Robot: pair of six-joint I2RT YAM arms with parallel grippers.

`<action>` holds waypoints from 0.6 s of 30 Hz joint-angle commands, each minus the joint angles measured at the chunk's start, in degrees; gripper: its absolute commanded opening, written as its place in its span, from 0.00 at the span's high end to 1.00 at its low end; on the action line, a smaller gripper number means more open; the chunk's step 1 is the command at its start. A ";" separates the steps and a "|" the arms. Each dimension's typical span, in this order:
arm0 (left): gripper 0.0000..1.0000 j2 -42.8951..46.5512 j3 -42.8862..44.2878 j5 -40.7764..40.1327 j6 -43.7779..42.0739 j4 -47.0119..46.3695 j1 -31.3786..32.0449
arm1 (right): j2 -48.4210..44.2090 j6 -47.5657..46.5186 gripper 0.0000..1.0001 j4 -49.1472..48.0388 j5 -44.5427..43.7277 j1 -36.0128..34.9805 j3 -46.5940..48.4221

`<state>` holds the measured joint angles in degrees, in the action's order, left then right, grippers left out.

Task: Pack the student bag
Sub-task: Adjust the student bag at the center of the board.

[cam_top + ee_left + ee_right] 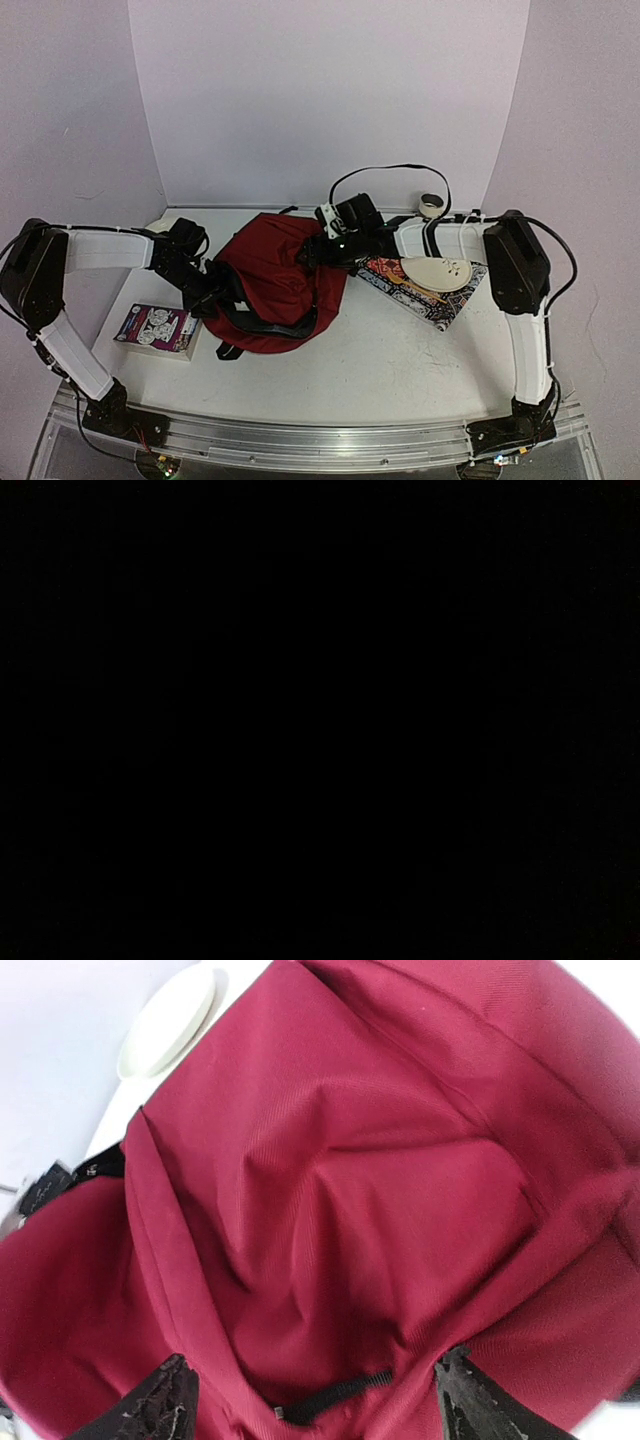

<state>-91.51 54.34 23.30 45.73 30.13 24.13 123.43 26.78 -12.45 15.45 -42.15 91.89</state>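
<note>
The student bag, a large dark red fabric backpack with black straps, lies slumped on the white table a little left of centre, between the two arms. In the right wrist view its cloth is folded and creased, with a short black strap or zip pull near the bottom edge. The mouth shows only partly open in the top view, so I judge that the opening is not yet held ready for loading. The right gripper hovers low over the bag's right upper part with its jaws spread wide, red fabric lying between the fingertips and nothing pinched. The left gripper is down among the black straps on the bag's left side. Its wrist view is entirely dark, so I cannot tell whether it is spread, closed or gripping a strap. Outside the bag, a small flat box with a purple and white printed face sits near its left side. A flat book with a busy red, black and white cover lies just to the right, with a cream oval perforated piece resting on it. A small roll of tape stands at the back. With these loose things out on the table, packing looks barely started, though whether anything is inside already cannot be seen.
</note>
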 commanded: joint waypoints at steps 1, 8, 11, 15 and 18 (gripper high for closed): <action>0.33 -3.21 4.05 3.66 4.17 -8.51 2.08 | -13.01 -3.75 0.16 -1.74 -5.47 -0.13 -6.60; 0.33 -10.33 13.57 3.14 5.16 -9.82 9.61 | -26.24 -4.39 0.13 -1.67 -11.27 -0.14 -19.03; 0.32 -11.49 15.60 2.67 5.68 -9.82 11.70 | -30.09 -4.38 0.12 -1.54 -12.26 -0.12 -22.41; 0.31 -9.81 13.92 1.15 6.46 -9.82 12.43 | -33.73 -4.20 0.12 -1.32 -12.88 -0.12 -25.17; 0.27 -6.81 10.37 -1.86 6.21 -7.24 12.40 | -35.69 -4.19 0.11 -1.09 -12.88 -0.13 -26.81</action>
<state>-102.77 66.93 25.02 51.37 22.27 37.07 91.35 23.32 -13.97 4.09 -42.15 67.07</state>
